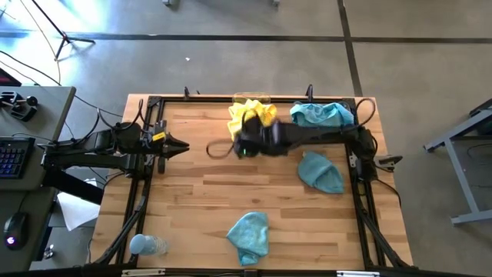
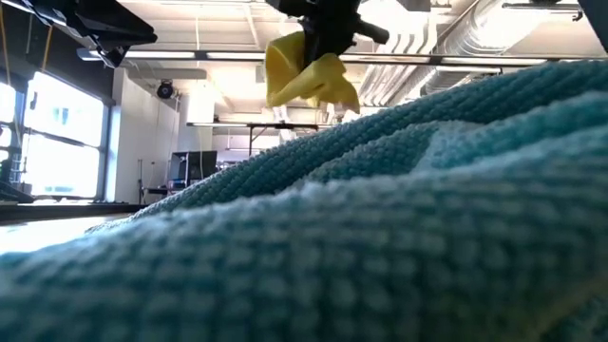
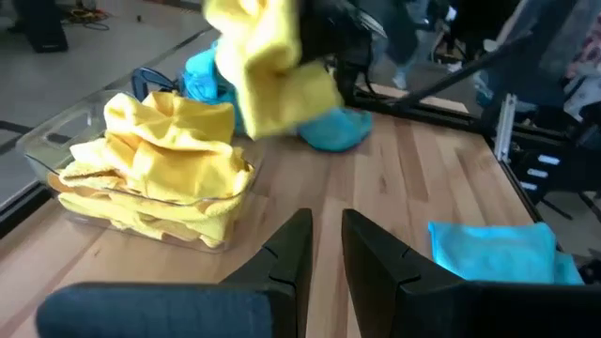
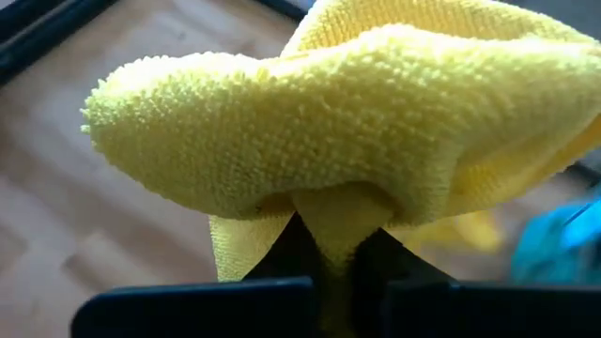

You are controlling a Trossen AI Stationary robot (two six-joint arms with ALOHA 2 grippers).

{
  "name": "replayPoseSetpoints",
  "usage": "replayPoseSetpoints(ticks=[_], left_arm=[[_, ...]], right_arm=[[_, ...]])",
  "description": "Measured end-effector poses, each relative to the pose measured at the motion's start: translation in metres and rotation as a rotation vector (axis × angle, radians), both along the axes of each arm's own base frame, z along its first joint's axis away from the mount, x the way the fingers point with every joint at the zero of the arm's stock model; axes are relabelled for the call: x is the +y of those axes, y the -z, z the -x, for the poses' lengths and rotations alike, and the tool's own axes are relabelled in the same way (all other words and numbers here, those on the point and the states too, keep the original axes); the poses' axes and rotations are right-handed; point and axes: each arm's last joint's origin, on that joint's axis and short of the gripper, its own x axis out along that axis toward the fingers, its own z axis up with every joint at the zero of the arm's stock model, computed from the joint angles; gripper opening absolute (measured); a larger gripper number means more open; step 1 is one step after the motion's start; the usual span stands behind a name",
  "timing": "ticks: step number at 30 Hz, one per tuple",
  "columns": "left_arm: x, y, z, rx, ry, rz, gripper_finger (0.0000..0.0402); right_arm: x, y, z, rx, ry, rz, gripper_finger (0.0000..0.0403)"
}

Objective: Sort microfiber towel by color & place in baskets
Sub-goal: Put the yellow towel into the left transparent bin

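Note:
My right gripper (image 1: 244,132) is shut on a yellow microfiber towel (image 3: 268,75), held in the air over the table's far middle. Next to it, a clear basket (image 3: 56,155) holds several yellow towels (image 3: 160,160). A teal towel lies at the far right. Two more teal towels lie flat on the wood, one at the right (image 1: 321,171) and one near the front edge (image 1: 248,235). At the table's left side my left gripper (image 3: 324,249) waits, a narrow gap between its fingers and nothing in it. My right gripper pinches a bunched fold of the yellow towel (image 4: 340,221) between its two fingers. The fingers slant downward, coming from the table's right side. The towel is lifted clear of the table and hangs slack below the gripper (image 2: 304,76).
A pale blue bottle (image 1: 146,245) lies at the front left corner. In the low view, the front teal towel (image 2: 380,218) fills most of the picture. Black frame rails (image 1: 361,177) run along the table's sides. Bare wood lies between the two arms.

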Motion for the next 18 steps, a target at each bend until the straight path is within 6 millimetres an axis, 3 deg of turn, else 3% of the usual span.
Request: replayPoseSetpoints(ticks=[4, 9, 12, 18], left_arm=[[0.001, -0.001, 0.0, -0.005, -0.028, -0.007, 0.005], [0.002, 0.0, 0.0, -0.006, -0.054, -0.006, 0.005], [0.002, -0.001, 0.0, -0.007, -0.088, -0.007, 0.005], [0.004, -0.001, 0.001, -0.008, -0.13, -0.017, 0.005]], right_arm=[[-0.045, -0.009, 0.003, 0.055, -0.005, -0.001, 0.0005], [-0.098, 0.007, 0.012, 0.059, 0.07, -0.23, 0.0005], [-0.114, 0.019, 0.014, 0.077, 0.081, -0.317, 0.0005], [-0.124, 0.049, 0.007, 0.153, -0.005, -0.419, 0.0005]])
